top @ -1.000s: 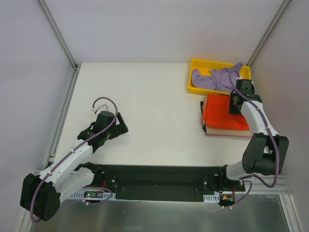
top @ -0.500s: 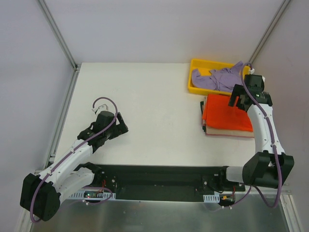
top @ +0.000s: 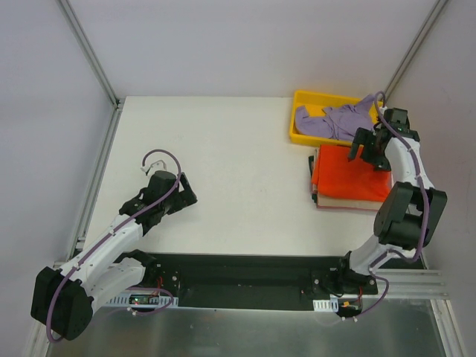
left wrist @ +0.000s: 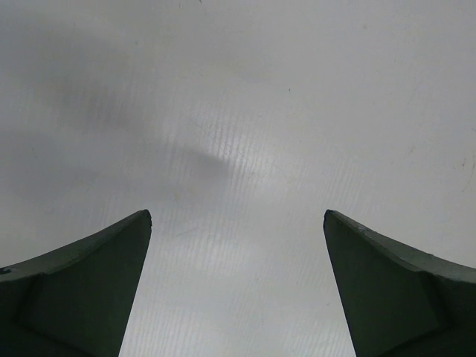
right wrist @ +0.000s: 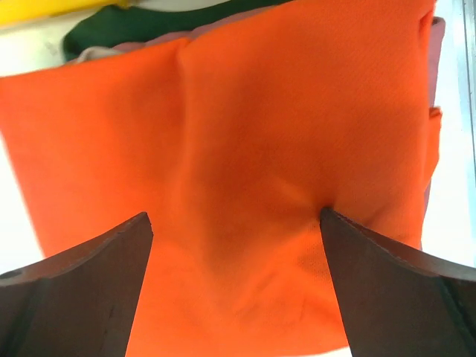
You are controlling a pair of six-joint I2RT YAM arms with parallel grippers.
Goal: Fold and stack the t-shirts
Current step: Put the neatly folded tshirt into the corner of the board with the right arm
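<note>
The left hand (top: 186, 192) is spread wide over open flat white surface (top: 238, 141); by the right edge the right hand (top: 367, 152) is spread over the folded orange-red cloth t-shirt (top: 338, 175) atop a tan cloth t-shirt (top: 349, 203), with the crumpled lavender cloth t-shirt (top: 331, 123) behind in a yellow plastic tray (top: 306, 95).

- Tan shirt (top: 349, 202), right edge of worktop: mostly covered by orange shirt (top: 335, 175); only its near and left margins show.
- Dark green cloth (right wrist: 141, 22): a sliver beneath the orange shirt, kind unclear.
- Left gripper (left wrist: 236, 214), right gripper (right wrist: 235, 214): finger bases cut off by bottom edge.
</note>
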